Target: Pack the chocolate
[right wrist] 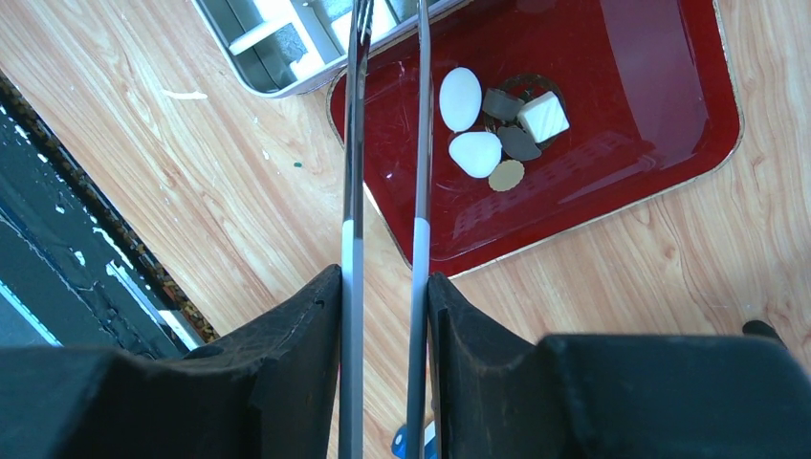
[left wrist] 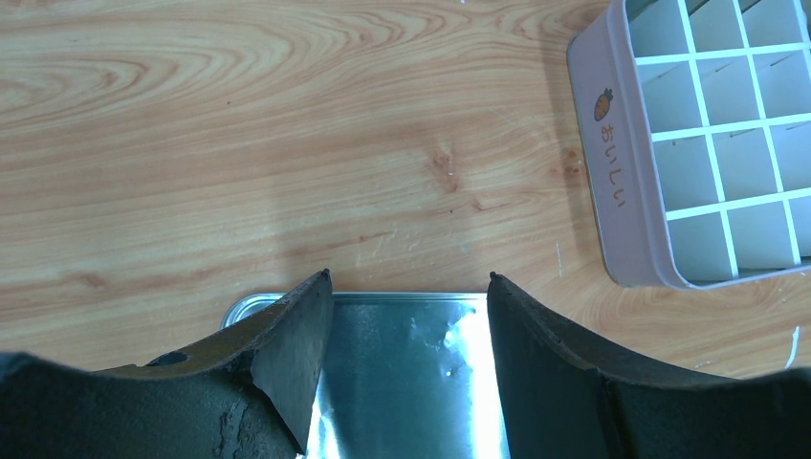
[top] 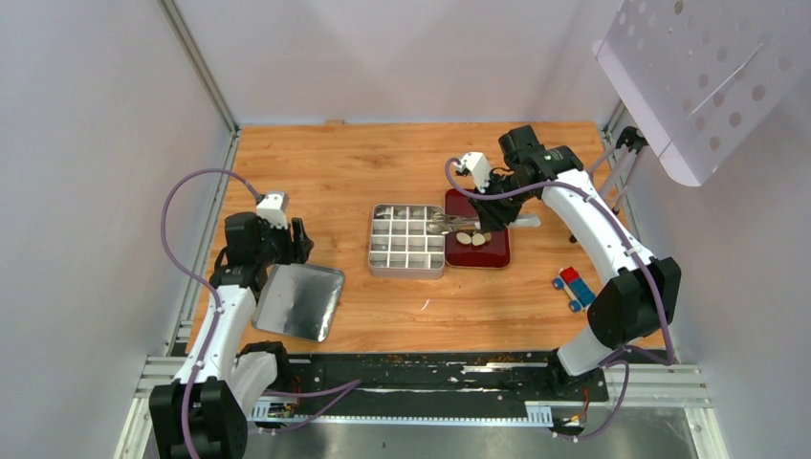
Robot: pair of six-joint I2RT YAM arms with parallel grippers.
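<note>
Several chocolate pieces (right wrist: 475, 154), cream-white and dark brown, lie clustered on a dark red tray (right wrist: 650, 96); they also show in the top view (top: 471, 237). The compartment tin (top: 406, 239) stands left of the tray, touching it. My right gripper (right wrist: 383, 277) is shut on the long metal tongs (right wrist: 421, 143), which reach over the tray's left edge, with their tips above the tin's right side (top: 438, 227). Whether the tips hold a piece is hidden. My left gripper (left wrist: 409, 277) is open and empty, low over the tin's shiny lid (left wrist: 411, 373).
The lid (top: 298, 301) lies flat at the front left, apart from the tin (left wrist: 708, 143). A small red-and-blue block (top: 574, 287) sits front right, near the right arm. Walls close in the table on three sides, and a perforated white panel hangs at top right.
</note>
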